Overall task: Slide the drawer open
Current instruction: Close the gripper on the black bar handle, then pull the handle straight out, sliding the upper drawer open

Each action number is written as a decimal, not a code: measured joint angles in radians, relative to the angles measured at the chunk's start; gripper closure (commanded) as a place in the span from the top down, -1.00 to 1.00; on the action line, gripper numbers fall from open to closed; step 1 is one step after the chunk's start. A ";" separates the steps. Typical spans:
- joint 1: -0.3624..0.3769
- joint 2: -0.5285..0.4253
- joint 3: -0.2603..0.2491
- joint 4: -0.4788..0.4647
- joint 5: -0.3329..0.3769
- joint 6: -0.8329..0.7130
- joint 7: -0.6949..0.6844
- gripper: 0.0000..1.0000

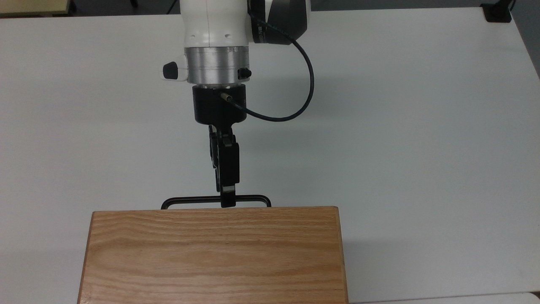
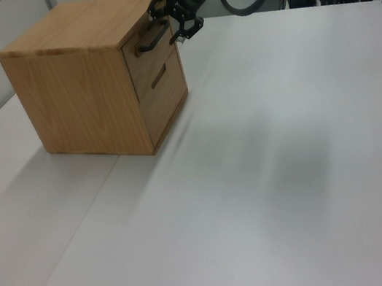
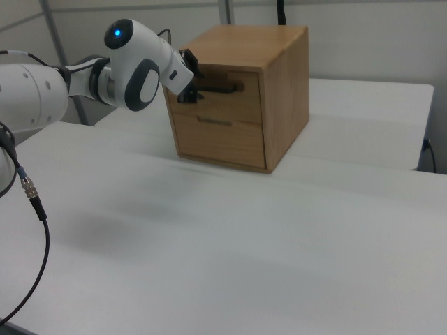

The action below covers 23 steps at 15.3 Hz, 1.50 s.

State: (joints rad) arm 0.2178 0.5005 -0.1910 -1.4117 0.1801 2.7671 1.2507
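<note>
we are reaching the claw [image 1: 228, 202], its fingers spread one above the other around the black bar handle [image 1: 190, 200] without gripping it, toward the shut drawer [image 3: 227, 87] just ahead, needing next to close and pull straight back over the worktop [image 1: 400, 126].

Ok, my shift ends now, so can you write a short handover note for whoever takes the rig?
Gripper: at the drawer's black bar handle, fingers stacked one above the other around the bar, not visibly clamped.
Things: the oak cabinet stands on the white table; the top drawer sits flush, shut.
Done: the approach to the handle.
Left: close on the bar, slide the drawer out.
</note>
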 measured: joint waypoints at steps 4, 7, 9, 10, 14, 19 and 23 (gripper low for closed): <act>-0.006 0.011 -0.002 0.006 0.000 0.017 0.011 -0.56; -0.007 0.012 -0.004 0.004 0.000 0.014 0.012 -0.77; -0.007 0.012 -0.004 0.005 0.000 0.014 0.032 -0.85; -0.007 0.012 -0.004 0.005 -0.002 0.014 0.032 -0.89; -0.007 0.011 -0.004 0.002 -0.017 0.012 0.032 -0.93; -0.008 -0.065 -0.004 -0.051 -0.017 -0.106 -0.026 -0.93; -0.020 -0.208 -0.005 -0.155 0.050 -0.328 -0.183 -0.93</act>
State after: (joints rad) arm 0.1981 0.2926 -0.1964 -1.5663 0.2302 2.4387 1.0673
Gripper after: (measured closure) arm 0.815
